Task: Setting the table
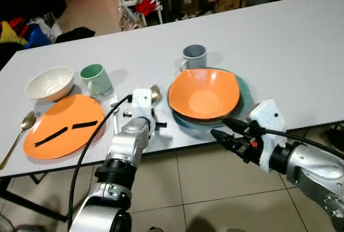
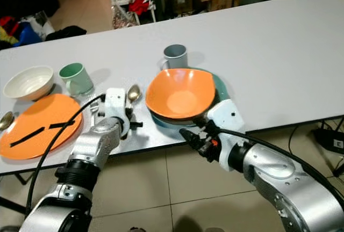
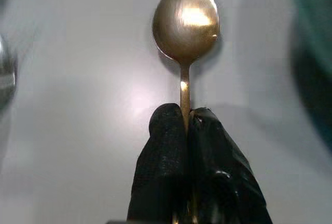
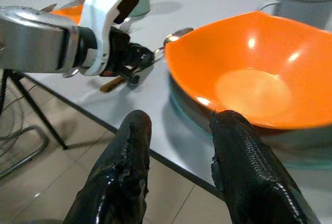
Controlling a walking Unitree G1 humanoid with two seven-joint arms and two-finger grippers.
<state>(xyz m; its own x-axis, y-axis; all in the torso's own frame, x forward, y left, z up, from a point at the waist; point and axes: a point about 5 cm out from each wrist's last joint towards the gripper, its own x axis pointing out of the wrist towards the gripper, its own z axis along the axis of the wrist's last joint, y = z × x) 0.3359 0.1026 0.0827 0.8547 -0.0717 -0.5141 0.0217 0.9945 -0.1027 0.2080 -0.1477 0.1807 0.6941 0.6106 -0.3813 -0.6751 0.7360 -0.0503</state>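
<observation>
My left gripper point(image 3: 187, 130) is shut on the handle of a gold spoon point(image 3: 185, 22) just above the white table point(image 1: 279, 44), between the two place settings. The spoon's bowl point(image 1: 155, 92) points away from me, close to the orange bowl point(image 1: 204, 95). That bowl sits on a teal plate point(image 1: 245, 89) with a grey mug point(image 1: 194, 56) behind it. My right gripper point(image 1: 224, 128) is open, off the table's front edge just below the orange bowl point(image 4: 254, 79), with nothing between its fingers.
To the left lie an orange plate point(image 1: 63, 125) with two black strips on it, a fork point(image 1: 114, 104), another gold spoon point(image 1: 24, 123), a white bowl point(image 1: 49, 82) and a green mug point(image 1: 95, 79). Clothes and a rack point(image 1: 142, 4) stand beyond the table. Tiled floor lies below.
</observation>
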